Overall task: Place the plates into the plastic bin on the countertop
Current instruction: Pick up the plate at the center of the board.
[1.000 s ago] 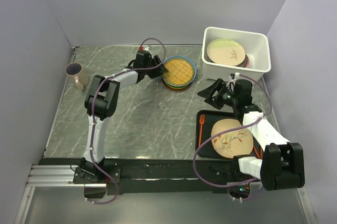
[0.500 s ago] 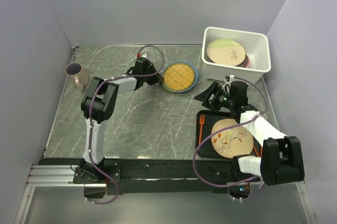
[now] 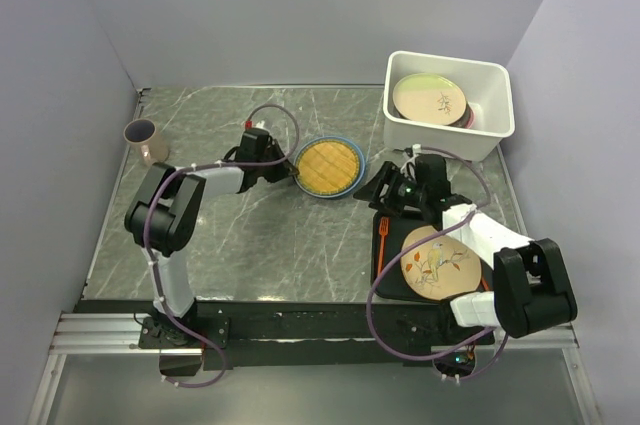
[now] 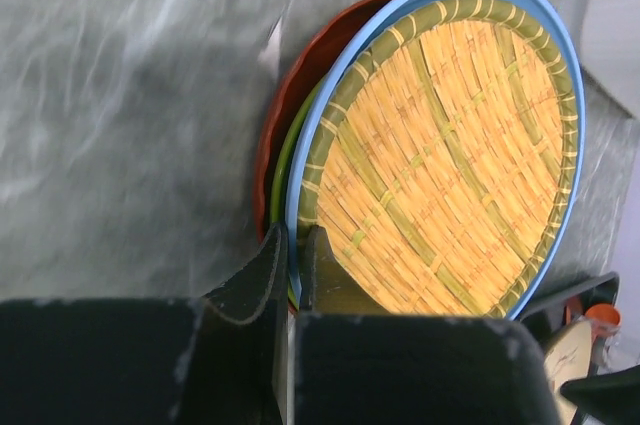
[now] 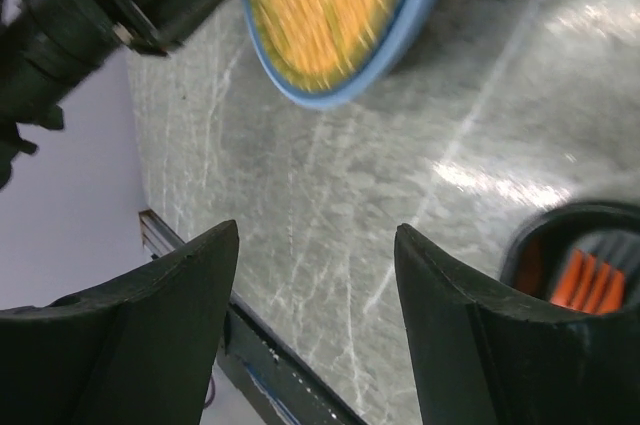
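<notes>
A yellow lattice plate with a blue rim (image 3: 327,167) lies on the countertop (image 3: 250,235). In the left wrist view the lattice plate (image 4: 440,165) lies on a yellow-green plate (image 4: 281,173) and a red-orange plate (image 4: 285,110). My left gripper (image 3: 293,172) is shut on the lattice plate's blue rim, as the left wrist view shows (image 4: 292,245). My right gripper (image 3: 383,191) is open and empty just right of the plate, low over the countertop (image 5: 315,245). The white plastic bin (image 3: 500,95) at the back right holds a yellow-green plate (image 3: 428,97) on top of others.
A flat black tray (image 3: 388,270) at the front right carries a pale plate with a drawing (image 3: 437,262) and an orange fork (image 3: 382,240). A brown cup (image 3: 145,141) stands at the left edge. Grey walls close in the left, back and right sides.
The lattice plate has moved from the back toward the near side and slightly left, with my left gripper on its rim. My right gripper has moved left toward it.
</notes>
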You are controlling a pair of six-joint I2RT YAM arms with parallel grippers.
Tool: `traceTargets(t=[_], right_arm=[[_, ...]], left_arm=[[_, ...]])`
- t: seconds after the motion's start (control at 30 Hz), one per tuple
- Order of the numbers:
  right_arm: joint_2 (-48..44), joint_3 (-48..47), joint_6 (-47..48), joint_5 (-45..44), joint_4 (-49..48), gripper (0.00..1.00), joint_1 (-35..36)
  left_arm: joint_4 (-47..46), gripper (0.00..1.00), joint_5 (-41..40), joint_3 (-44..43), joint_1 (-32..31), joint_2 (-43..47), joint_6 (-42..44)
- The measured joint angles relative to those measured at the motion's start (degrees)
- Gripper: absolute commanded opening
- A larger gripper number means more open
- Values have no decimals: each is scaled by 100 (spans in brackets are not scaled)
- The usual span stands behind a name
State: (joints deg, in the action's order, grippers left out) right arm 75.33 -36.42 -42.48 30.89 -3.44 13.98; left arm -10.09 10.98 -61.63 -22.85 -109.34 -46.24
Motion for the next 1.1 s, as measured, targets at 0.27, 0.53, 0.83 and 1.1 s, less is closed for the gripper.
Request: traceTargets(t=[0.27, 0.53, 0.83, 1.1], right_arm=[[341, -909, 197, -474, 127, 63, 269], [1488, -1971, 463, -896, 332, 62, 341], [2238, -2341, 638, -1233, 669, 62, 505], [2356, -2450, 682, -1659, 778, 63, 723]], left_arm=[[50, 1, -140, 590, -44, 535, 2], [7, 1, -173, 667, -55, 570, 0], [-2, 1, -179, 675, -55, 570, 2], [22, 1, -179, 675, -59, 603, 9]])
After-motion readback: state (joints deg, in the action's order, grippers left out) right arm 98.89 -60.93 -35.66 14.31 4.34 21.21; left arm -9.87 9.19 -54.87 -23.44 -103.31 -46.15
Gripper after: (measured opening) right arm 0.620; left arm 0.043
